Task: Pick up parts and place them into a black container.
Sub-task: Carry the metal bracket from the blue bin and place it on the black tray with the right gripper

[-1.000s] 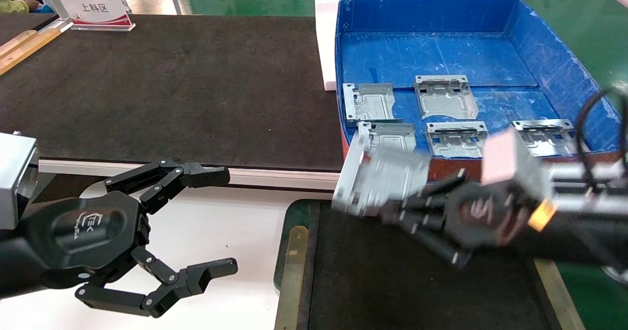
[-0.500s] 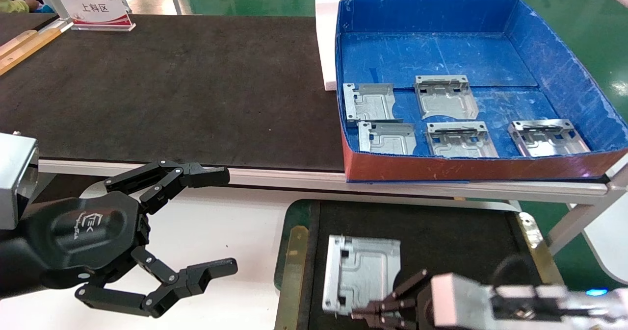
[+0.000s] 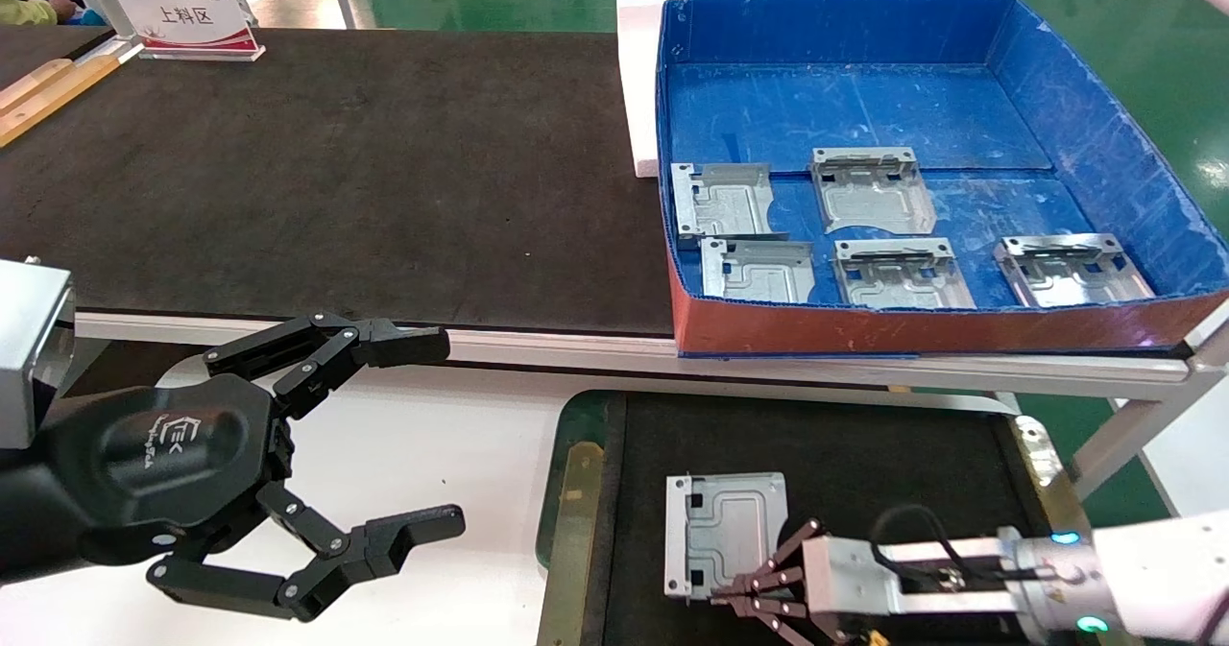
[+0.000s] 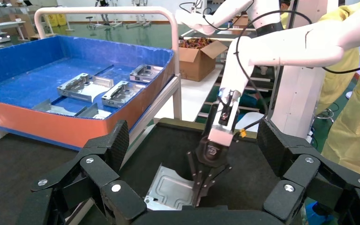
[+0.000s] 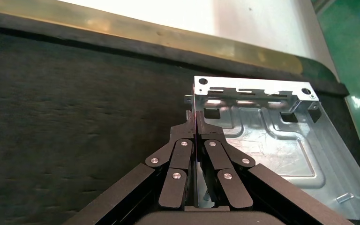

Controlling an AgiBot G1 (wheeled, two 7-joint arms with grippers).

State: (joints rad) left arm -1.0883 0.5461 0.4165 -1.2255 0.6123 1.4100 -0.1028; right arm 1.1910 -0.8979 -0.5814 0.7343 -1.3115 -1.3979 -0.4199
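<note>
Metal part (image 3: 725, 534) now lower in black container (image 3: 574, 492), right gripper (image 3: 759, 593) clamped.

Your right gripper (image 3: 744, 596) sits low at the near right of the head view, its arm reaching in from the right edge, wrist roughly level and pointing toward your left. Its fingers (image 5: 196, 136) are pressed together, pinching the near edge of a part (image 3: 725, 531). In the left wrist view you see that gripper (image 4: 201, 190) pointing steeply downward from its white forearm. Your left gripper (image 3: 422, 435) is parked at the near left, well apart from the right one, its two black fingers (image 3: 408, 344) spread wide with nothing between them.
</note>
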